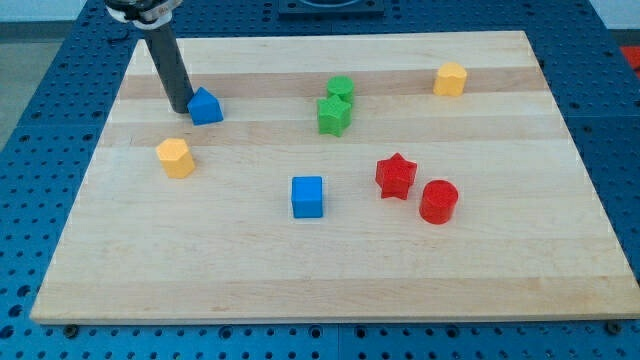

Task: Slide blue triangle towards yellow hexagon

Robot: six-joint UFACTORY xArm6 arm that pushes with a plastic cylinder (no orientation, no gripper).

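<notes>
While my tip [180, 108] is resting on the bench [330, 280], this tool is touching the blue triangle [205, 106] on its view's-left side; being a bare rod, it is pinching nothing. Below the tool, slightly toward the view's left, the yellow hexagon [175, 158] is sitting nearby

Bright, even light is falling from overhead across the wooden board [330, 270], leaving it pale and washed. Soft, short shadows are sitting close under each block, as under the blue cube [308, 197] well to the lower right of my tip [180, 108]. My tip is casting only a faint smudge at its base. Focus is holding sharp throughout; the rod's top is cropping out at the frame edge.
</notes>
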